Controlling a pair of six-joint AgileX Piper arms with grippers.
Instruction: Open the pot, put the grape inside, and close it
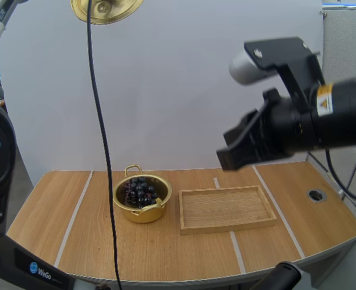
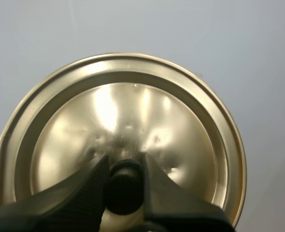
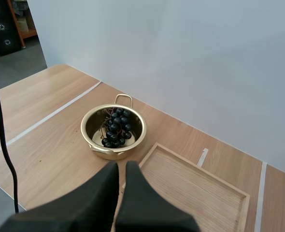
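High view: gold pot standing open on the wooden surface, left of centre, with a bunch of dark grapes already inside, lying on the bottom below the rim. Two handles on the pot, one toward the pale back wall, one toward the near edge. Just right of the pot, parted from it by a narrow strip of bare wood, a shallow rectangular wooden tray, long side toward the near edge. Farther right, near the corner of the surface, a small round metal-ringed hole.

Gold lid high in the air, well above the surface and farther back than the pot, cut by the upper edge of the high view. Left wrist view: left tool clamped on the lid's black knob, one finger on each side, the shiny knob side of the lid turned to the camera against the pale wall.

Right tool high in the air over the back part of the tray, well apart from it. Right wrist view: fingers nearly closed, a narrow gap still between them, aimed down toward the strip between pot and tray.

Pot mouth uncovered, grapes in plain sight from above. Right arm off to the right of the pot, over the tray rather than over the pot; lid well apart from both.
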